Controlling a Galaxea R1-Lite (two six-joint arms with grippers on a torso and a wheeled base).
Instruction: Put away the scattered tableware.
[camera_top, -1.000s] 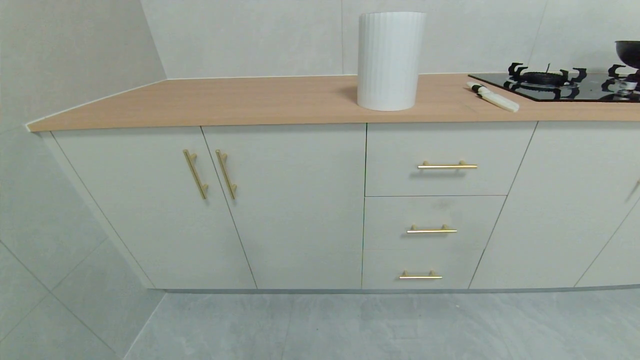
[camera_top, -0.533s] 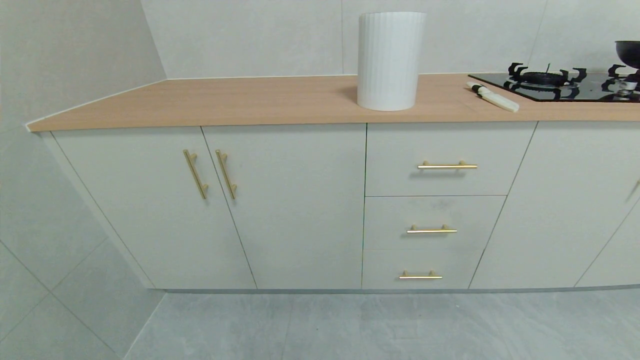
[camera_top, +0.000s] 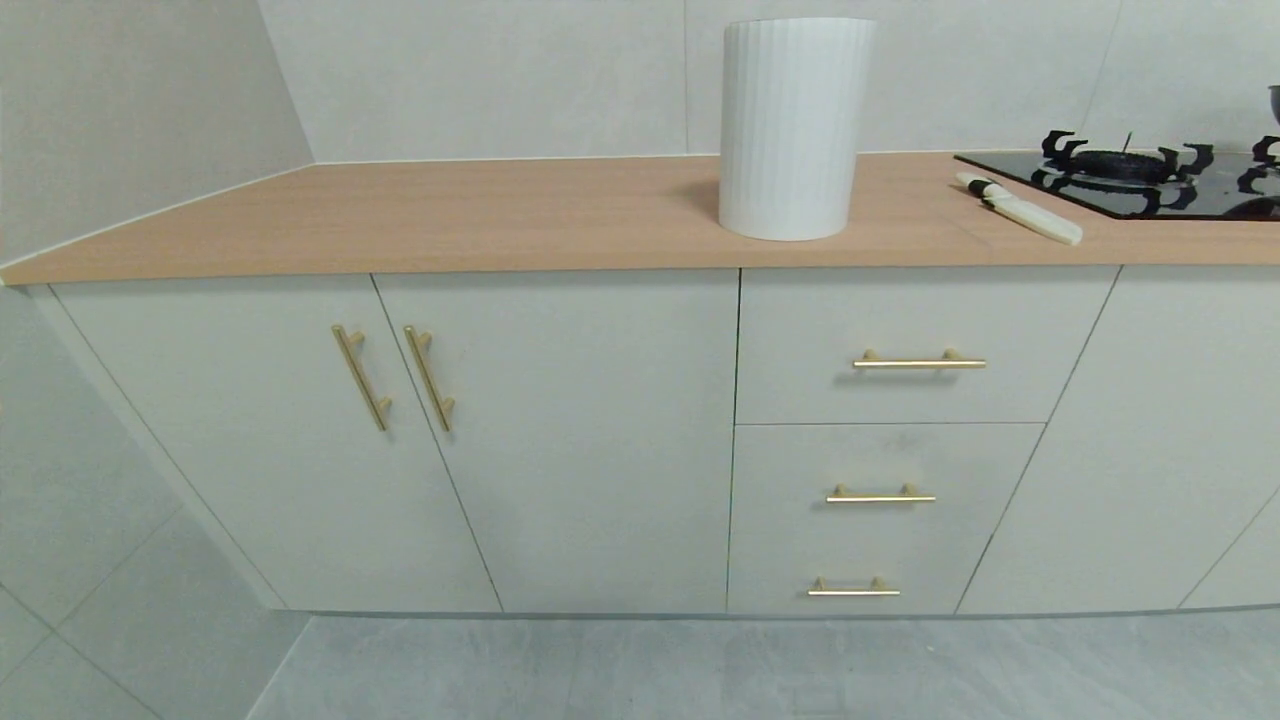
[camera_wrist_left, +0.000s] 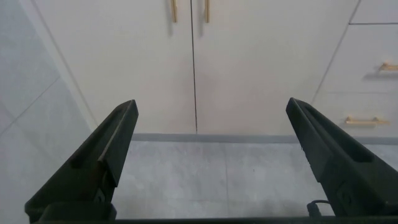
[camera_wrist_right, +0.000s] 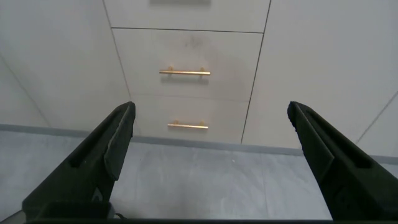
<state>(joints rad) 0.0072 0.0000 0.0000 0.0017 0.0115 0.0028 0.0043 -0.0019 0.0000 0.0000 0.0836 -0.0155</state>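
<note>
The left hand (camera_wrist_left: 210, 106) hangs spread and empty, facing the cupboard doors (camera_wrist_left: 261, 62). The right hand (camera_wrist_right: 210, 107), likewise spread, faces the drawers (camera_wrist_right: 186, 56). On the bench (camera_top: 450, 210), a knife (camera_top: 1020, 208) lies beside the hob (camera_top: 1130, 190), near a white cylinder (camera_top: 795, 125).

Can't see into white ribbed canister (camera_top: 795, 128), with its own wall blocking the inside. Just right of canister, can't tell whether knife (camera_top: 1020, 208) is bare or sheathed, too small. Farther right of canister, lose hob (camera_top: 1130, 190) past picture edge, plus a dark rounded thing (camera_top: 1276, 100), cropped beyond naming. Below canister, can't see behind shut drawers (camera_top: 900, 320) or cupboard doors (camera_top: 560, 430). Far left of canister, lose countertop (camera_top: 400, 210) end at picture edge.
</note>
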